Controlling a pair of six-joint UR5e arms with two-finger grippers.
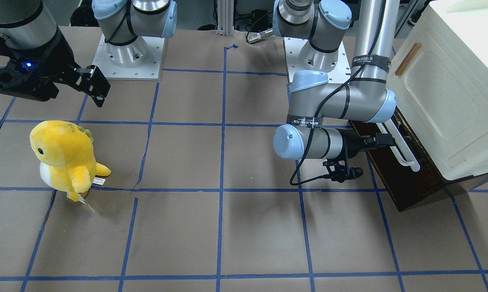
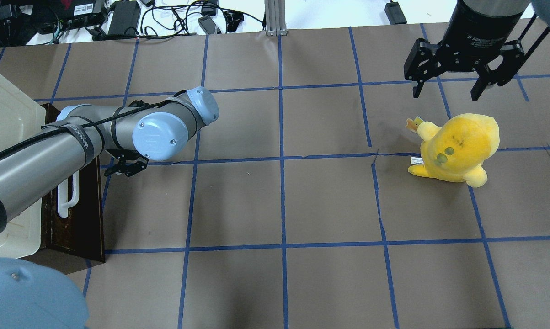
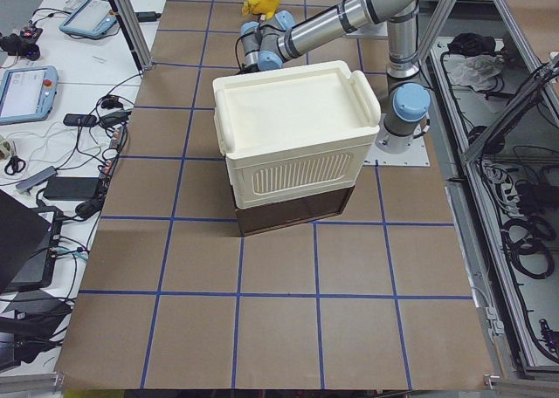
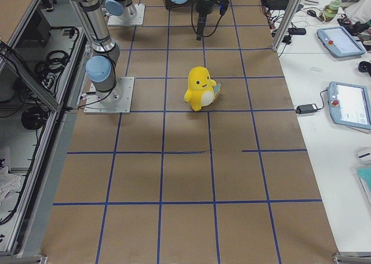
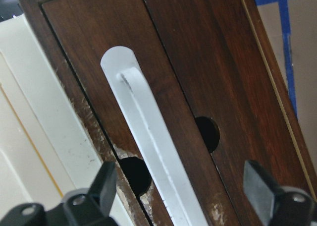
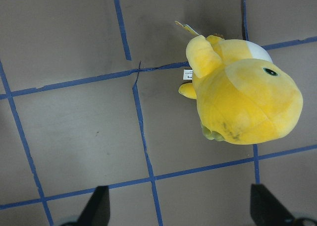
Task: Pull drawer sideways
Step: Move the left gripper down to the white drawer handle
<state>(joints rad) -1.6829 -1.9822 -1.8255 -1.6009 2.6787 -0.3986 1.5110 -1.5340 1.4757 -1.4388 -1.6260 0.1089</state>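
The drawer point(image 1: 406, 178) has a dark brown wooden front and sits at the bottom of the cream cabinet point(image 1: 450, 89). Its long white bar handle point(image 1: 402, 153) runs along the front. None of its inside shows. My left gripper point(image 1: 383, 140) is at the handle, and its arm hides part of it in the overhead view. In the left wrist view the gripper point(image 5: 181, 186) is open, with one finger point(image 5: 104, 184) on each side of the handle point(image 5: 143, 132) and close to the drawer front point(image 5: 198, 62). My right gripper point(image 2: 447, 89) is open and empty, held high above the table.
A yellow plush toy point(image 1: 61, 156) stands on the brown paper on my right side, below the right gripper point(image 6: 179, 206), and it also shows in the right wrist view point(image 6: 242, 102). The cabinet door has a small wooden handle point(image 1: 408, 59). Blue tape lines cross the table.
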